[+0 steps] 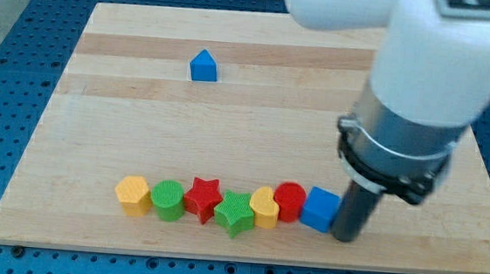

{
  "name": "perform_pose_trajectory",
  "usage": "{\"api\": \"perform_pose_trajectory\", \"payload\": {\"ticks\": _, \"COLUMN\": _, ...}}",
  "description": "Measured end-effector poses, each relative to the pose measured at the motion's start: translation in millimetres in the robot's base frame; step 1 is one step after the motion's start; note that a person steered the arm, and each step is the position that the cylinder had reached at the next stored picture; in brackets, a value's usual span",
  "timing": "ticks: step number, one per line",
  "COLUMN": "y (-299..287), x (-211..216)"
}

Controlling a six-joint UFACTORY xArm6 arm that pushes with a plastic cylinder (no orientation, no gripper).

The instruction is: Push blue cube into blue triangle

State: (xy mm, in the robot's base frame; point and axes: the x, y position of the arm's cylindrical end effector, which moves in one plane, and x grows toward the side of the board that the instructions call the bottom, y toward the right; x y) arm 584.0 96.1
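The blue cube (320, 209) lies at the right end of a row of blocks near the view's bottom. The blue triangle (203, 65) stands alone near the view's top left. My tip (345, 238) rests on the board right against the cube's right side, slightly below it. The arm's white and grey body (424, 90) fills the view's upper right.
Left of the cube, touching in a row: a red cylinder (290, 200), a yellow heart (264, 208), a green star (235, 213), a red star (204, 199), a green cylinder (168, 200), a yellow hexagon (133, 194). The wooden board's bottom edge (235, 257) lies just below.
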Motion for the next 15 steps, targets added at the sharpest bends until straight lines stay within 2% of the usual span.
{"api": "perform_pose_trajectory", "payload": {"ticks": 3, "y": -79, "x": -124}}
{"api": "perform_pose_trajectory", "payload": {"ticks": 4, "y": -76, "x": -131}}
{"api": "perform_pose_trajectory", "payload": {"ticks": 5, "y": -22, "x": -110}}
{"api": "perform_pose_trajectory", "payload": {"ticks": 6, "y": -3, "x": -75}}
{"api": "perform_pose_trajectory", "payload": {"ticks": 7, "y": -40, "x": -70}}
{"api": "perform_pose_trajectory", "payload": {"ticks": 8, "y": -99, "x": -95}}
{"api": "perform_pose_trajectory", "payload": {"ticks": 9, "y": -149, "x": -143}}
{"api": "perform_pose_trajectory", "payload": {"ticks": 10, "y": -173, "x": -173}}
{"api": "perform_pose_trajectory", "payload": {"ticks": 12, "y": -171, "x": -121}}
{"api": "perform_pose_trajectory", "payload": {"ticks": 13, "y": -204, "x": -123}}
{"api": "perform_pose_trajectory", "payload": {"ticks": 15, "y": -227, "x": -176}}
